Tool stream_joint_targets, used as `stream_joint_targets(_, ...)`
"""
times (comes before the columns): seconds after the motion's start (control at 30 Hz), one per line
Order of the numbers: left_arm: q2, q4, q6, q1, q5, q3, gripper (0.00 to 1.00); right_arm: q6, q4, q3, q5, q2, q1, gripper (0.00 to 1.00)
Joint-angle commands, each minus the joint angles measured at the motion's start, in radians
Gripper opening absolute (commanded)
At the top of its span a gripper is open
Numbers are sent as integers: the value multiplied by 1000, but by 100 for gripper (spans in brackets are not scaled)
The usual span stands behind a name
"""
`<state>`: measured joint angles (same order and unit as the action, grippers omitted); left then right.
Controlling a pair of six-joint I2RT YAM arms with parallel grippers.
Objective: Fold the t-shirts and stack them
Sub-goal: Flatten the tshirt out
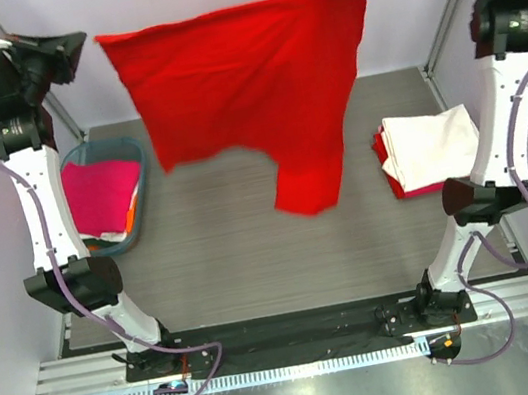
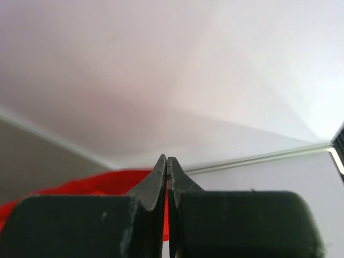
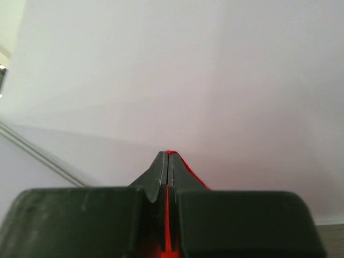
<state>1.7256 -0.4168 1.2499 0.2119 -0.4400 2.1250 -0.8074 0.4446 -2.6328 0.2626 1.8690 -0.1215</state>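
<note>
Red shirt [image 1: 234, 81] is held aloft unfolded, pinched in left gripper [image 2: 167, 159] and right gripper [image 3: 167, 155]; one stack [image 1: 430, 147] is folded, pink shirt [image 1: 99, 193] is left in basket [image 1: 103, 143].

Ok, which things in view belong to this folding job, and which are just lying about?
Job: hanging red t-shirt; magenta t-shirt, orange t-shirt in teal basket; folded white t-shirt atop folded red t-shirt.
Lying about: teal basket; table.
</note>
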Motion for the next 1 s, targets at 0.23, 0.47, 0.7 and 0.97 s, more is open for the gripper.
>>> stream_joint_targets(0.23, -159, 280, -24, 50, -101, -314, 0, -296, -407, 437, 450, -240, -184, 1)
stream_joint_targets(0.47, -328, 230, -219, -92, -11, -790, 0, -175, -497, 1242, 472, -557, -182, 1)
stream_joint_targets(0.7, -322, 246, -283, -495, 174, -974, 60, -53, -352, 1468, 445, -677, -175, 1)
stream_joint_targets(0.97, -3, 250, -314, -706, 237, -766, 71, 7, -282, 1452, 385, -676, -173, 1)
